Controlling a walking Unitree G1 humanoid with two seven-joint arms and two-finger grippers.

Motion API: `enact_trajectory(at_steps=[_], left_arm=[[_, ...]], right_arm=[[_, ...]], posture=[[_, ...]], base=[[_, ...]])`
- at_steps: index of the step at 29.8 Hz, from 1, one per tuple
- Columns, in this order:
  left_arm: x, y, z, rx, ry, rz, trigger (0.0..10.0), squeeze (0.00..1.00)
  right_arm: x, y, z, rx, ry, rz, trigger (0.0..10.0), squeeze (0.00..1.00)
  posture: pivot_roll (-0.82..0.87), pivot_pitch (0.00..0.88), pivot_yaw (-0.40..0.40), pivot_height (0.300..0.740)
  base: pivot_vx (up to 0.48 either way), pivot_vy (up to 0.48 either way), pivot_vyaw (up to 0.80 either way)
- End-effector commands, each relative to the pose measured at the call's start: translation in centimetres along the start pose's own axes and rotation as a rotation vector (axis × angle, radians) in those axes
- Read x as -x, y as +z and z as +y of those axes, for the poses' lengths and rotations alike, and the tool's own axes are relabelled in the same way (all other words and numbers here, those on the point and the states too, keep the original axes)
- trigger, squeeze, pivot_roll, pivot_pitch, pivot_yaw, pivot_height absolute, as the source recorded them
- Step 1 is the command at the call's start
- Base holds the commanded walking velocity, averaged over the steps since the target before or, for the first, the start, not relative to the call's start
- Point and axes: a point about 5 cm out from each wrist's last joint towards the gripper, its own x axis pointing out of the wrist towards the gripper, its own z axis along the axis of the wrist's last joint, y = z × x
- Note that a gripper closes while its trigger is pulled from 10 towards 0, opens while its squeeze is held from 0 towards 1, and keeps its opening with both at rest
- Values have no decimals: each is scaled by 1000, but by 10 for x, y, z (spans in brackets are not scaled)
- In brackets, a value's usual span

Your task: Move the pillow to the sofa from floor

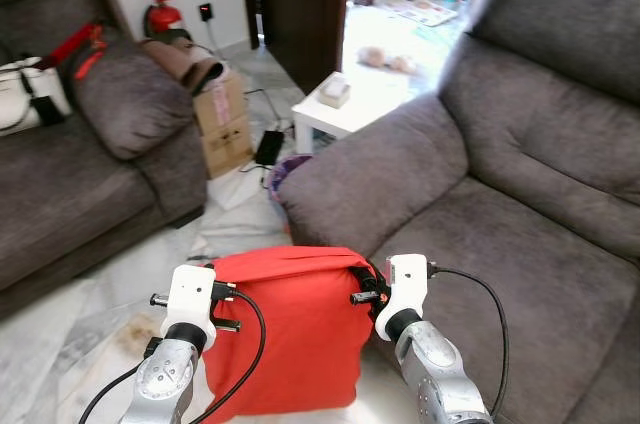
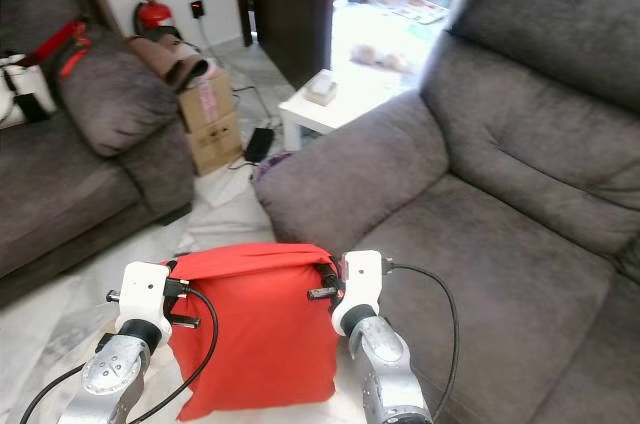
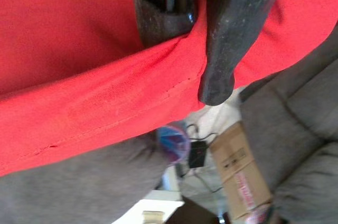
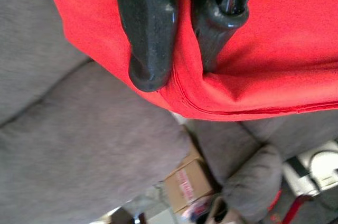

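Left eye view: square red fabric pillow (image 1: 285,329) hangs clamped by left gripper (image 3: 193,49) and right gripper (image 4: 177,39), near the grey fabric sofa (image 1: 500,234). Risk: thin seam pinches may slip, dropping it.

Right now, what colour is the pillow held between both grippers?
Plain red pillow, no pattern; clearest in the left eye view.

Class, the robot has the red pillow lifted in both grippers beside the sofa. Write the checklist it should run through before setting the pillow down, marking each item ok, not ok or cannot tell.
1. Left gripper pinches the red pillow at its top seam: ok.
2. Right gripper pinches the pillow's other top corner: ok.
3. Pillow hangs level between the arms: ok.
4. Sofa seat ahead is bare: ok.
5. Pillow bottom clear of the seat edge: cannot tell.
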Motion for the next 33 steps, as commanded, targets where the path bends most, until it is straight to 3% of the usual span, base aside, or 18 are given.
enact_trajectory(at_steps=[1,5,12,33], left_arm=[[-1,11,19,-9,81,-49,10000,0],[-1,11,22,-20,90,-49,10000,0],[-1,11,20,-20,68,-48,10000,0],[-1,15,19,1,39,-75,10000,0]], right_arm=[[4,9,-20,-17,-95,-59,10000,0],[5,8,-22,2,-94,-52,10000,0],[2,11,-22,16,-99,-56,10000,0],[3,12,-33,29,-141,-46,10000,0]], posture=[[67,87,25,740],[71,81,17,740],[73,88,12,740],[73,110,-4,740]], base=[[0,0,-800],[0,0,-800],[0,-377,-800],[0,0,-800]])
